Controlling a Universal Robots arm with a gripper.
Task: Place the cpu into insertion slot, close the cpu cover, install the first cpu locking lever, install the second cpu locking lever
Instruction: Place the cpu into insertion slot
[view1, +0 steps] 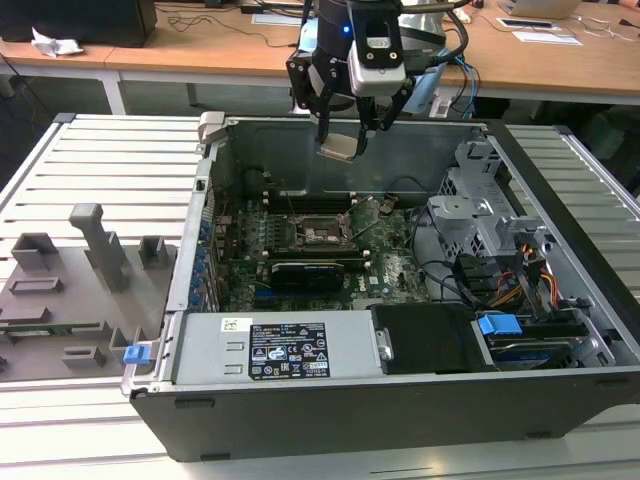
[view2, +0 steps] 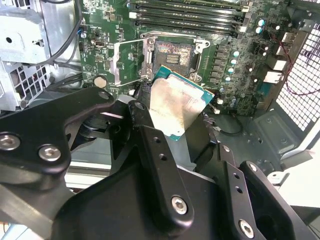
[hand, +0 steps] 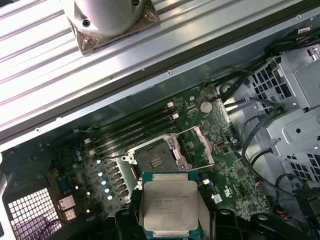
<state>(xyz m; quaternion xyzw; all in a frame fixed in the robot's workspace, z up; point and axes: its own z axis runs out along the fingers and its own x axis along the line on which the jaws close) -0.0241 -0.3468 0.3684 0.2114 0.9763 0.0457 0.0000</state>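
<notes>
The black two-finger gripper (view1: 345, 133) hangs high over the big open black computer case (view1: 400, 405), close to its back wall. Its black fingers (view2: 150, 145) are pinching the small flat square cpu with the silvery-grey metal face (view1: 338, 148) by two opposite edges. The chip is up in the air and touches nothing but the fingers. Down below, on the green circuit board (view1: 395, 265), lies the square black insertion slot with the thin metal rim (hand: 154, 161), and its dark pin field shows. The thin dark-silver metal frame that is the cpu cover (hand: 196, 146) is swung open. It stands tilted up just beside the slot, on the side toward the grey metal drive cage (view1: 480, 215). The thin levers by the slot are hard to make out, so I cannot tell how they sit. Long narrow black memory slots (hand: 135, 129) run along another side of the slot. A grey power box with a label (view1: 285, 350) sits at the near wall of the case. A grey plastic holder tray (view1: 70, 290) lies on the table at the exterior view's left.
</notes>
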